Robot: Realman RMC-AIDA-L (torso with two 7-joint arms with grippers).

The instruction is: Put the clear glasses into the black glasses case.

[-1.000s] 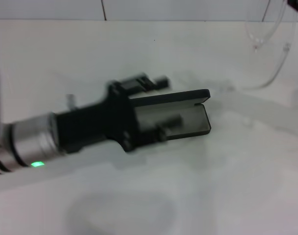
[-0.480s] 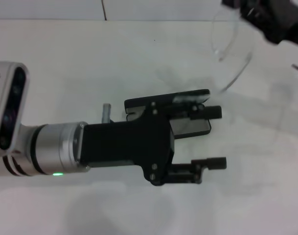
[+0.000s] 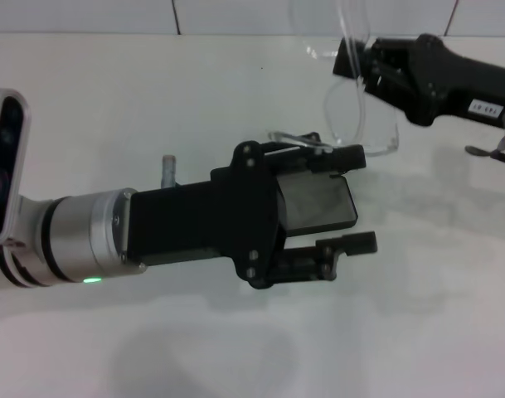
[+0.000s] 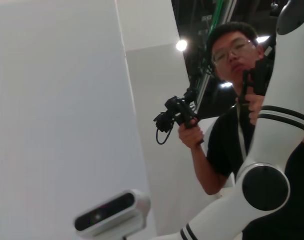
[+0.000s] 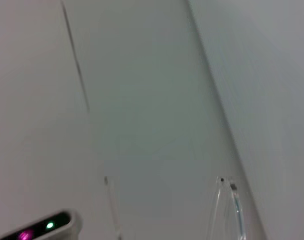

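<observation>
On the white surface [image 3: 94,124] the black glasses case [image 3: 318,203] is seen open, its long axis running left to right, straddled by the wide-spread left hand [image 3: 356,201]. The clear glasses [image 3: 352,124] are held aloft by the right hand [image 3: 356,62], just beyond the case's far edge, so bringing them to the left hand is judged to be what comes next.

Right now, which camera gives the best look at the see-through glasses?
The head view: the clear glasses hang from the right gripper just above the open black glasses case. The right wrist view catches only their thin arms; the left wrist view shows none.
</observation>
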